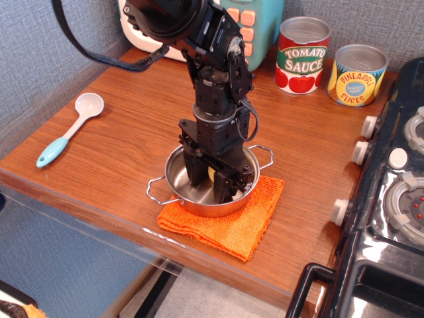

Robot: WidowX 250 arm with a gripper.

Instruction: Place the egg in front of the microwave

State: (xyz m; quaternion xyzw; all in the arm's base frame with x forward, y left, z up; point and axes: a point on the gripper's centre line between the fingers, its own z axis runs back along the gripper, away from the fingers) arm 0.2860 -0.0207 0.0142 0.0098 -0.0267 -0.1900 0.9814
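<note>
White spoon with teal handle [69,129] lies far left of the steel pot [175,179], bowl end pointing toward the back wall, well apart from everything else on the wooden tabletop [126,106].

Steel pot, two wire handles, sits on an orange cloth [232,222] near the front edge of the table. One corner of the cloth reaches the table's front edge.

Black robot arm comes down from the upper left, above the pot. Gripper [212,181] is lowered inside the pot, fingers pointing down. Jaws stand narrowly apart, one on each side of the egg [212,173]. Only a thin strip of pale yellow shows between them. Fingers look to be at or against the egg's sides; cannot tell whether they actually press it. Egg sits low in the pot, toward the pot's centre.

Microwave [255,30], teal body with salmon-pink buttons, stands at the back of the table behind the pot, mostly hidden by the arm. Egg is well apart from it.

Tomato sauce can [303,55] stands right of the microwave, behind and right of the pot. Pineapple slices can [357,74] is just beside it, further right.

Black toy stove [391,192] with white knobs fills the right edge, right of the pot.
</note>
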